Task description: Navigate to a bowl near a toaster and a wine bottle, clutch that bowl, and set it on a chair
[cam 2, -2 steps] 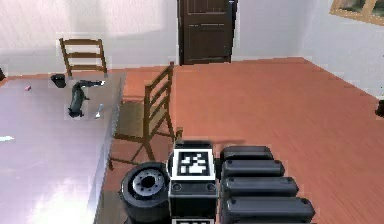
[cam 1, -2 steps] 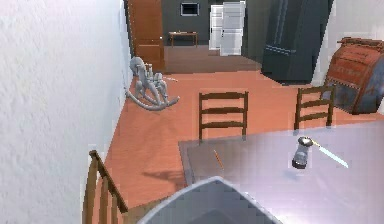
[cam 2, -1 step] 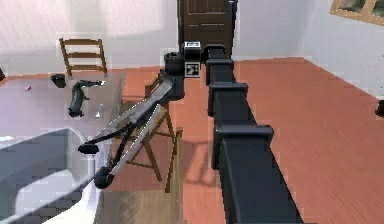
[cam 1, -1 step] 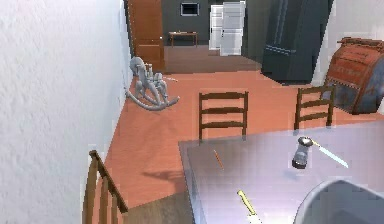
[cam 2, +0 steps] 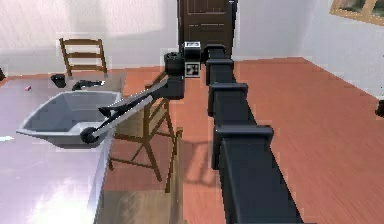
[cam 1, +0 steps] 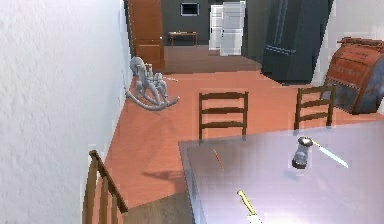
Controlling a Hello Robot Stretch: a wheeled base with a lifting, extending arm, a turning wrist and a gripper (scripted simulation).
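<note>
Forward view, chair [cam 1: 222, 97], table [cam 1: 268, 188] edge, open floor [cam 1: 205, 82]

Quick tally from the forward view: three chairs [cam 1: 222, 112], one surface [cam 1: 280, 180], one grey rocking horse [cam 1: 148, 82] and one dark grey fridge [cam 1: 228, 27]. There's also one knife [cam 1: 330, 152], one small bottle [cam 1: 301, 155] and one pencil [cam 1: 246, 203]. Arm side view: two chairs [cam 2: 83, 55], one grey bowl [cam 2: 60, 118], one dark door [cam 2: 205, 22]. A few dark bits sit on the surface there, too tiny to count.
</note>
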